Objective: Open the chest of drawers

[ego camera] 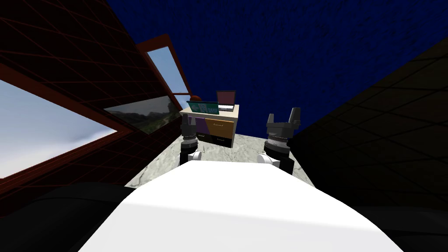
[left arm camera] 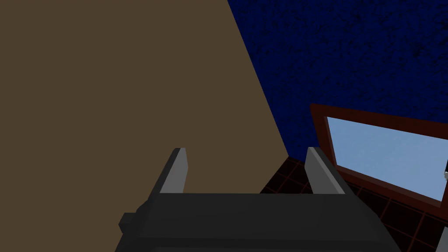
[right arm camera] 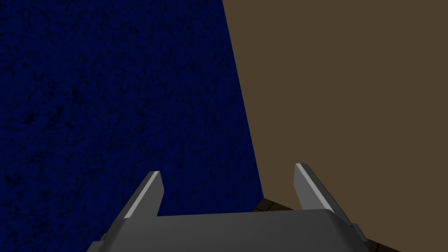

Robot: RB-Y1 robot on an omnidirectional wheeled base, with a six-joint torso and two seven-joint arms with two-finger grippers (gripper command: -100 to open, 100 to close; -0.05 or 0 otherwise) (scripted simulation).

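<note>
- Head view shows the chest of drawers [ego camera: 217,127] standing at the far end of a pale marbled floor [ego camera: 245,148], backed against a dark blue wall [ego camera: 306,52] and close to the corner with a red tiled wall that carries windows [ego camera: 168,72].
- The chest lies ahead of both tools and well apart from them. The left tool [ego camera: 189,119] overlaps the chest's left lower edge in the picture, while the right tool [ego camera: 283,114] stands clear to the chest's right.
- The chest's front faces the robot, with a purple panel at its left, an orange drawer front beside it and dark drawer fronts below, all under a cream top.
- Its long axis runs across the view, along the blue wall.
- On the top rest an open laptop [ego camera: 226,99], a green exit sign and a small reddish-brown rounded thing [ego camera: 195,98].
- Both forearms rise side by side above the chest's near floor, wrists up, tools pointing forward and upward.
- Left wrist view shows the left tool [left arm camera: 245,151] with its fingers [left arm camera: 177,173] spread wide and nothing between them.
- Right wrist view shows the right tool [right arm camera: 226,170] likewise parted, its fingers [right arm camera: 308,186] holding nothing.
</note>
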